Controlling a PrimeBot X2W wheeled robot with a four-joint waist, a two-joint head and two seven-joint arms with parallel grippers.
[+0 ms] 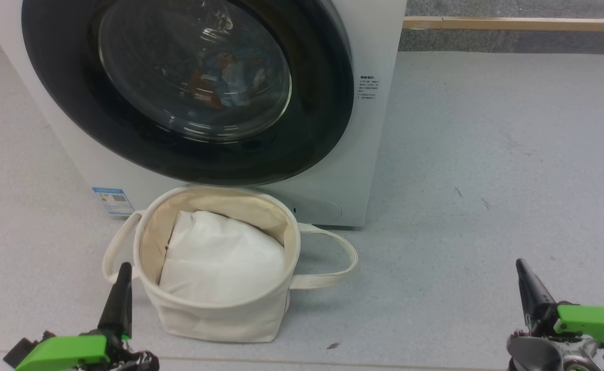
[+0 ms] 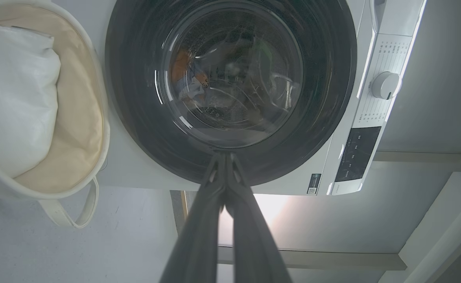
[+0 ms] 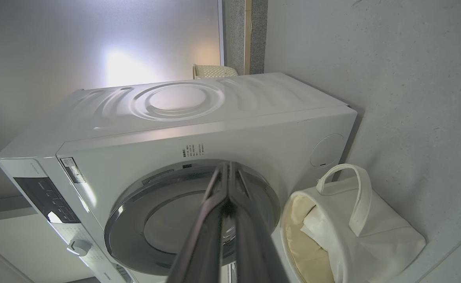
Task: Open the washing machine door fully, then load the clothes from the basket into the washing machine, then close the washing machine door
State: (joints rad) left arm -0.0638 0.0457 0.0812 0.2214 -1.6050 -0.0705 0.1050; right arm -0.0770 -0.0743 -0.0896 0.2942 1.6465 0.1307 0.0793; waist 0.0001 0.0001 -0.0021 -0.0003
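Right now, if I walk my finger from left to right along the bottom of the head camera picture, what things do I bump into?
left gripper → basket → right gripper

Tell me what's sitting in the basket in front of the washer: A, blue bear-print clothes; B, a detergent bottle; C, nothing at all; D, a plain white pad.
D: a plain white pad lies inside the basket, while the printed clothes show through the glass of the shut washing machine door.
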